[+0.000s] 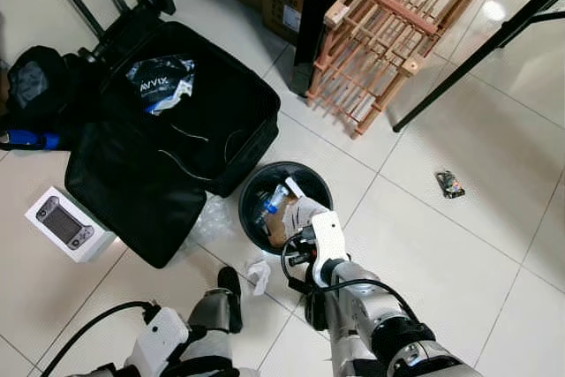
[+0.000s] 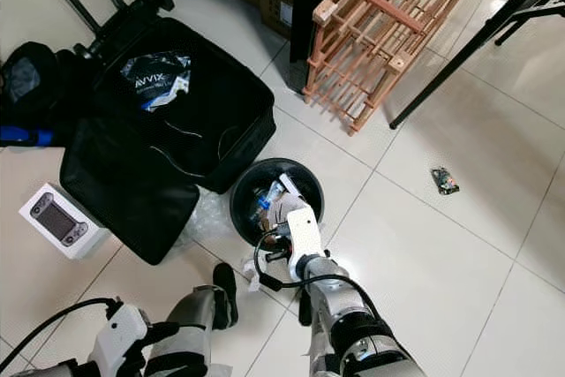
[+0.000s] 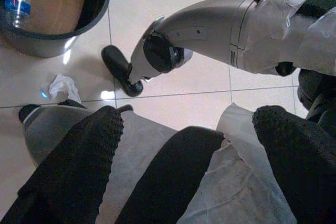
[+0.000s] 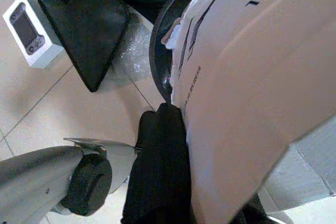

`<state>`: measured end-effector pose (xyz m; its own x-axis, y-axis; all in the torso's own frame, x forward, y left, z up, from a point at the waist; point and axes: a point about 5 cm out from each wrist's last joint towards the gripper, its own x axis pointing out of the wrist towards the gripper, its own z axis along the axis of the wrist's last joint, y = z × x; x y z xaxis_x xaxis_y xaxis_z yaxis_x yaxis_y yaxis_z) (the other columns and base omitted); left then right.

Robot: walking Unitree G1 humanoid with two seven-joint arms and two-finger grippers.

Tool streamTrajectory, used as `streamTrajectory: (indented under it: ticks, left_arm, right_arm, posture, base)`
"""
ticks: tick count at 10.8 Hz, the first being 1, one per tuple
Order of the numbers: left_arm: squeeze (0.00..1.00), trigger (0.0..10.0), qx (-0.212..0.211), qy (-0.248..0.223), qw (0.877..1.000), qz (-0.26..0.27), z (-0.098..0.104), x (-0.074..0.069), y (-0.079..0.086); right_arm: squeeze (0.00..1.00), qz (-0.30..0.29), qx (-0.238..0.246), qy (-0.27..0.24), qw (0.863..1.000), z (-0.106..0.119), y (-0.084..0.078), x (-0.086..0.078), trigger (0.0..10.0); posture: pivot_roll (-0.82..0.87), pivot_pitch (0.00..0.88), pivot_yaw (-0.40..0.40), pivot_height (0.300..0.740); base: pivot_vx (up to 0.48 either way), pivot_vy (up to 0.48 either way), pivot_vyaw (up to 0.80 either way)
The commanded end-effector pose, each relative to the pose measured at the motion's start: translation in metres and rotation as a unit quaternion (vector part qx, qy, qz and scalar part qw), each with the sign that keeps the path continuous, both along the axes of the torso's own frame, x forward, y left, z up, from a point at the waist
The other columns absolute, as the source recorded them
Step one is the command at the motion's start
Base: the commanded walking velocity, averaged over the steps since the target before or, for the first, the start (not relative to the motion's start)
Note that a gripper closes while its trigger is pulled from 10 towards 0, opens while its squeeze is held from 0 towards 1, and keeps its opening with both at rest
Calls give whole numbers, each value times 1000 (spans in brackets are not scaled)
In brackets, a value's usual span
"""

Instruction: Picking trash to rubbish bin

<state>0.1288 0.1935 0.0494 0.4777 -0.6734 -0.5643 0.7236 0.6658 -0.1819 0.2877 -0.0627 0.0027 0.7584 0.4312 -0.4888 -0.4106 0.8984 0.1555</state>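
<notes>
While the left gripper (image 3: 184, 182) hung idle, its fingers spread, the right gripper (image 4: 163, 166) clamped torn cardboard (image 4: 252, 77) at the bin (image 1: 252, 192). A tissue (image 1: 259, 275) and a far wrapper (image 1: 450, 184) were unpicked, so some trash remained.

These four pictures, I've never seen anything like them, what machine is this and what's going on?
It is a walking household robot clearing rubbish. The two wide pictures come from cameras on its head, looking down at the tiled floor; the other two come from cameras on its wrists. The right tool holds a piece of cardboard over the black bin, which already holds a plastic bottle. The left tool hangs low. A crumpled tissue and a small wrapper lie on the floor, near an open black suitcase.
</notes>
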Motion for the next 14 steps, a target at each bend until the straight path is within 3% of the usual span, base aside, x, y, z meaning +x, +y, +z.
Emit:
streamTrajectory:
  ticks: [1, 2, 11, 14]
  left_arm:
    - [106, 10000, 2, 31, 999, -3, -7, -12, -1]
    - [106, 10000, 2, 32, 999, -2, -7, -12, -1]
    - [102, 10000, 7, 36, 999, -10, -7, -14, -3]
    - [106, 10000, 6, 28, 1000, -9, -9, -7, -5]
  right_arm:
    - [75, -1, -13, 25, 1000, -14, -4, -12, 10000]
    - [1000, -3, -12, 26, 1000, -14, -4, -12, 10000]
    - [1000, -14, -5, 30, 999, -17, -11, -14, 10000]
    - [1000, -35, -23, -8, 999, -10, -21, -7, 10000]
  posture:
    - [197, 519, -22, 740]
    - [199, 520, -21, 740]
    - [191, 521, -18, 740]
    - [179, 488, -26, 740]
  base:
    - [0, 0, 0]
    - [0, 0, 0]
    - [0, 0, 0]
    - [0, 0, 0]
